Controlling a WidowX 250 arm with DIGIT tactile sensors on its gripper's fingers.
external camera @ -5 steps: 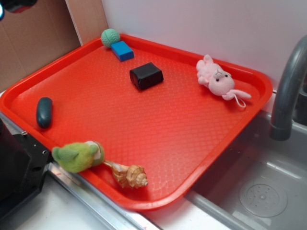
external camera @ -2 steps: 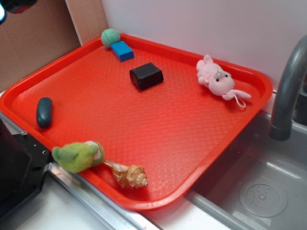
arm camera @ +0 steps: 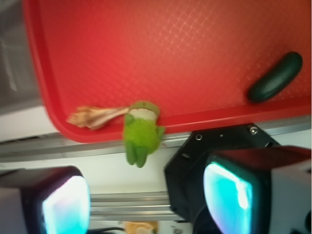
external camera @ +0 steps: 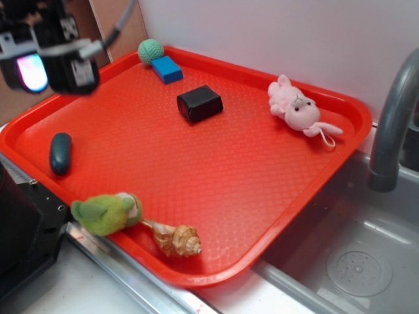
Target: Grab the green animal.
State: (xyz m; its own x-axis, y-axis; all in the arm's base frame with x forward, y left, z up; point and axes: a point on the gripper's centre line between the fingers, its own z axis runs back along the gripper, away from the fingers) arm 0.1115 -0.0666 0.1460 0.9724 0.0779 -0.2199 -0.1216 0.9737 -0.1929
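Exterior: green animal (external camera: pixel 105 213) is seen draped over the near left rim of the red tray (external camera: pixel 262 216), touching a shell (external camera: pixel 177 239). Gripper (external camera: pixel 49 69) is held high, far left, empty.

Wrist: green animal (arm camera: pixel 141 131) is framed between wide-spread fingers (arm camera: pixel 229 192). Judged light, soft, compressible; best pinched across the plump body.

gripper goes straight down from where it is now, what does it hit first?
Probably bare tray. The gripper hangs open over the tray's left part, and the green animal lies off-centre at the tray's near rim, with the dark oval off to one side. Depth is unclear.
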